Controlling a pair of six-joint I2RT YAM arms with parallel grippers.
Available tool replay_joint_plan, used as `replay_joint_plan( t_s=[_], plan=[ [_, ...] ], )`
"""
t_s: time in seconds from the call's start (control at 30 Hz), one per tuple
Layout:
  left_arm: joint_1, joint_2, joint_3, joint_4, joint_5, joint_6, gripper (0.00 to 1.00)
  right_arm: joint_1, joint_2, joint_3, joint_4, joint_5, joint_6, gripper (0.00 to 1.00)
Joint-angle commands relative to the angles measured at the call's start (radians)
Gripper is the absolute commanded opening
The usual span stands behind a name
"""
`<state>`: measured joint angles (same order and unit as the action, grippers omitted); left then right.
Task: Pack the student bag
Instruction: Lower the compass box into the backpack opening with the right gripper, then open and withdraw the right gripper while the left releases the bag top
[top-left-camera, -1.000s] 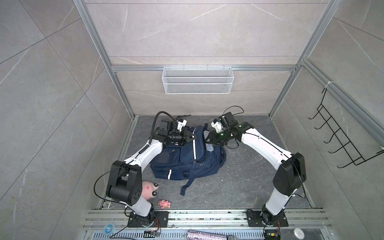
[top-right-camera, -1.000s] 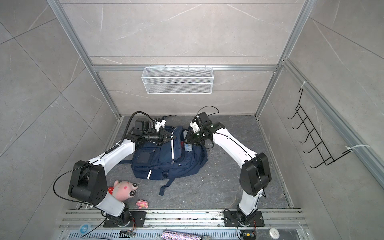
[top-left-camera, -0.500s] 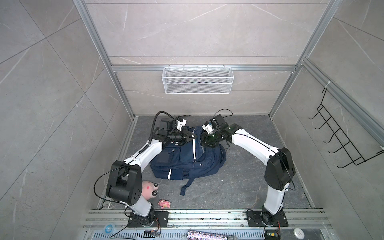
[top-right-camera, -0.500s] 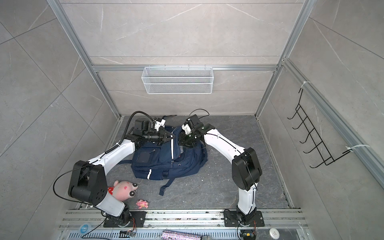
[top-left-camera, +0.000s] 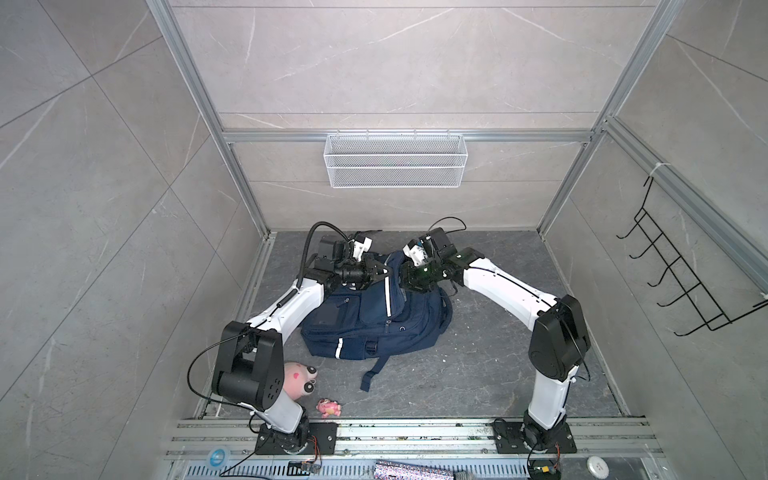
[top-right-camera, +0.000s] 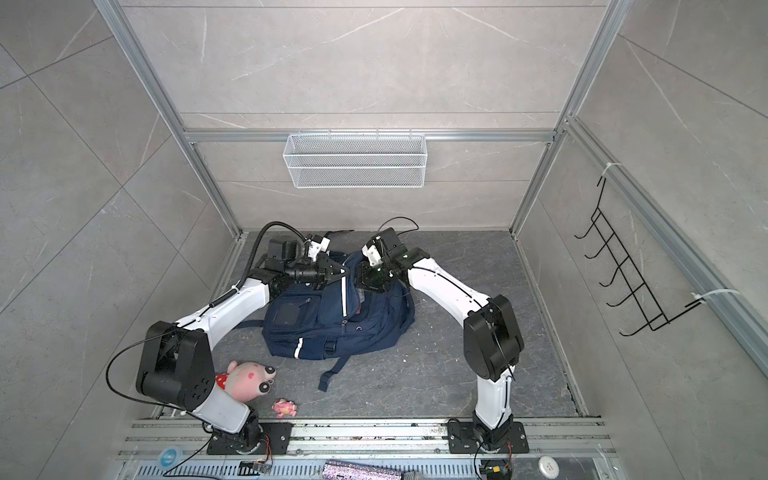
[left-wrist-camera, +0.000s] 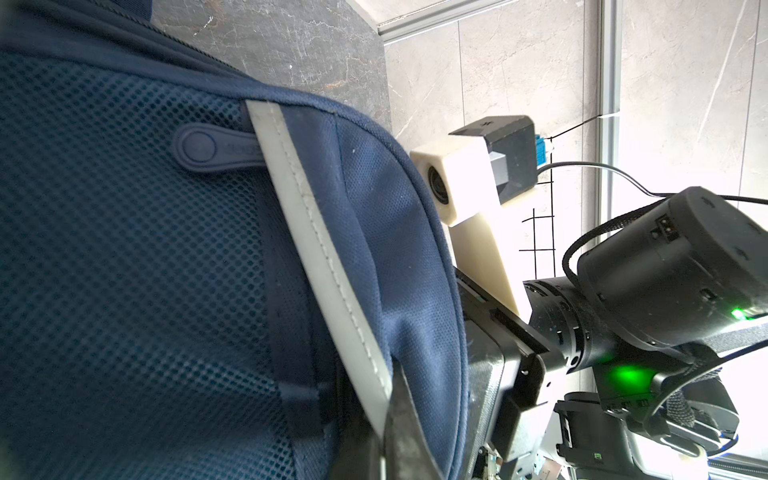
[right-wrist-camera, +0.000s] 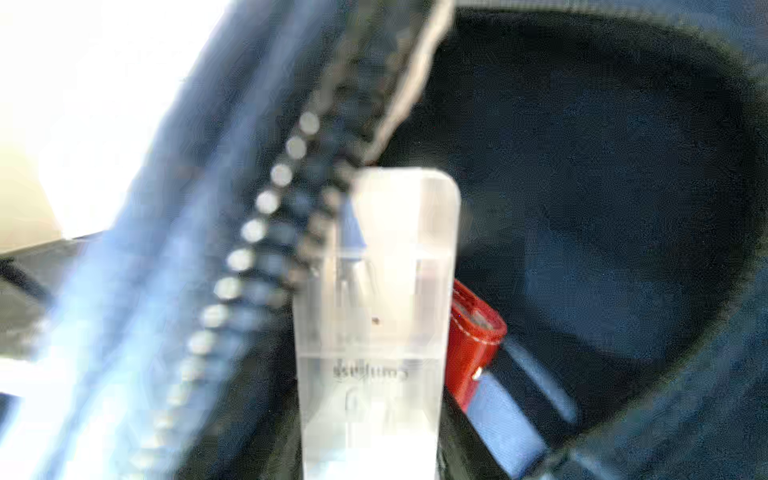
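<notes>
Floor contents, left to right.

1. Pink plush toy (top-left-camera: 297, 376): near left, beside the left arm's base.
2. Small pink figure (top-left-camera: 329, 408): just right of the plush, at the near edge.
3. Left gripper (top-left-camera: 376, 272): at the far left of the bag. Its fingers (left-wrist-camera: 405, 436) are together, pinching the raised front flap at the end of a white stripe (left-wrist-camera: 320, 257).
4. Student bag (top-left-camera: 374, 320): navy, lying on the dark floor in the middle, between the two arms. Its top end is far and a strap trails toward the near side. The main compartment is unzipped and gaping.
5. Wire basket (top-left-camera: 395, 166): on the far wall, above the bag.
6. Right gripper (top-left-camera: 409, 277): at the far right of the bag, tip down in the opening. Its fingers are hidden, but a frosted plastic case (right-wrist-camera: 374, 324) stands out between them, clamped.
7. Red item (right-wrist-camera: 473, 345): inside the bag, touching the case.
8. Black hook rack (top-left-camera: 681, 282): on the right wall.
</notes>
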<state>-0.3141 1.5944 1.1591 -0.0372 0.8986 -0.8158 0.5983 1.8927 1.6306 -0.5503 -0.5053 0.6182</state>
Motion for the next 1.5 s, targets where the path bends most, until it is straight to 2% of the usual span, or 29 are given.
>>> replay_joint_plan(
  t_s=[0.0, 0.2, 0.27, 0.43, 0.73, 1.0, 1.37, 1.47],
  plan=[
    [-0.003, -0.030, 0.030, 0.109, 0.034, 0.013, 0.00, 0.014, -0.046, -0.027, 0.090, 0.004, 0.012, 0.51],
    [-0.003, -0.015, 0.039, 0.112, 0.036, 0.013, 0.00, 0.014, -0.111, -0.083, 0.171, 0.019, 0.015, 0.66],
    [-0.003, -0.013, 0.042, 0.114, 0.032, 0.013, 0.00, 0.011, -0.129, -0.088, 0.175, 0.025, 0.013, 0.67],
    [-0.003, -0.004, 0.046, 0.117, 0.024, 0.010, 0.00, 0.000, -0.193, -0.110, 0.145, 0.042, -0.052, 0.69],
    [-0.003, 0.044, 0.078, 0.053, 0.012, 0.053, 0.00, -0.006, -0.375, -0.284, 0.028, 0.132, -0.202, 0.70],
    [-0.005, 0.119, 0.118, 0.037, -0.001, 0.085, 0.00, -0.006, -0.389, -0.273, -0.045, 0.129, -0.324, 0.71],
    [-0.020, 0.202, 0.093, 0.043, -0.075, 0.100, 0.00, -0.006, -0.400, -0.306, -0.003, 0.139, -0.296, 0.71],
    [-0.038, 0.214, 0.090, 0.025, -0.141, 0.126, 0.00, -0.006, -0.403, -0.309, -0.008, 0.142, -0.298, 0.71]
  ],
)
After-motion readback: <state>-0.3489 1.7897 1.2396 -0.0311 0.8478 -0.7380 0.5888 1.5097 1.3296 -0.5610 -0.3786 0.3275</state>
